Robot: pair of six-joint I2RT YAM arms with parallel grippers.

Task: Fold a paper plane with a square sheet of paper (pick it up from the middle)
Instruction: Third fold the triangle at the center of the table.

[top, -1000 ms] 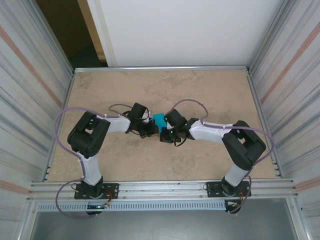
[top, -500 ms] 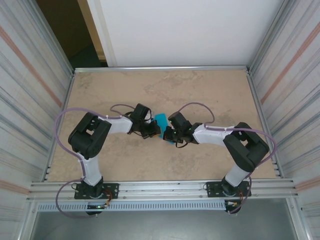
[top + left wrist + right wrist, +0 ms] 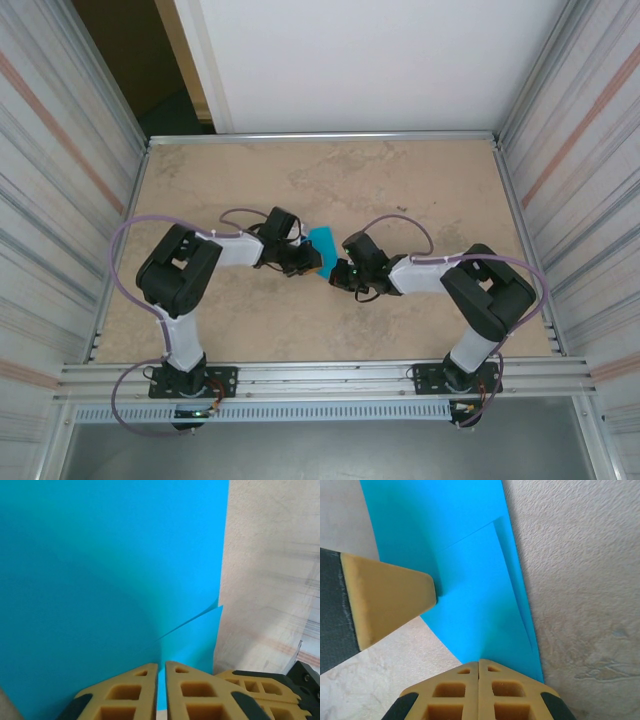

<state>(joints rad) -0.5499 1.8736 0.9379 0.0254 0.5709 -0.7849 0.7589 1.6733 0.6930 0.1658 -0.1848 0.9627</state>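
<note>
I have the blue paper (image 3: pixel 322 243), partly folded, at mid-frame in the top view, with a gripper at both sides, I judge to set a crease. My right end effector (image 3: pixel 479 662) is clamped on its near edge. My left end effector (image 3: pixel 161 666) shows a slim gap around the paper, so I cannot tell whether it grips. Bare surface (image 3: pixel 420 190) spreads toward the upper frame.

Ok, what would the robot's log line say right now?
stage: folding | blue paper: partly folded, flap crease showing | left gripper: jaws slightly open around paper, grip unclear | right gripper: jaws shut on paper's edge
</note>
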